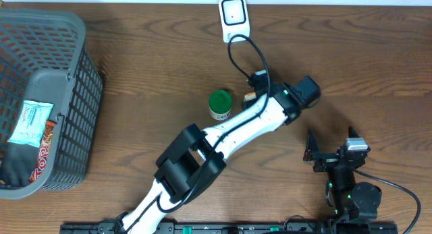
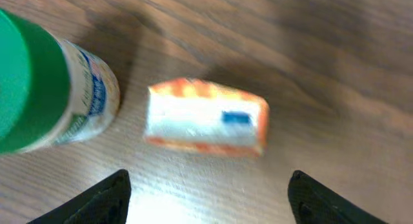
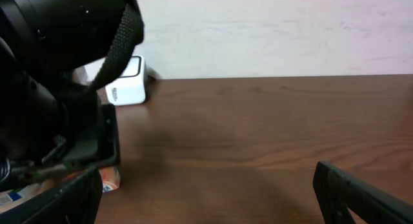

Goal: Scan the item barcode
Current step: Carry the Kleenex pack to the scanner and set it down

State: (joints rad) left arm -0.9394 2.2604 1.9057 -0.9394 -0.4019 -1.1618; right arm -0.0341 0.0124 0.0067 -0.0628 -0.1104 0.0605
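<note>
- Left gripper (image 2: pixel 206 201) spread, released, over small orange-and-white cardboard box (image 2: pixel 205 117) on brown wooden table (image 2: pixel 335 69).
- Green-capped white plastic bottle (image 2: pixel 58 95) just left of box.
- Right gripper (image 3: pixel 210 198) spread, empty.

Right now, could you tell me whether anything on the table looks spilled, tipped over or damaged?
Nothing stands out: the green-capped bottle stands upright, the orange-and-white packet lies flat and intact beside it, and nothing is spilled.
</note>
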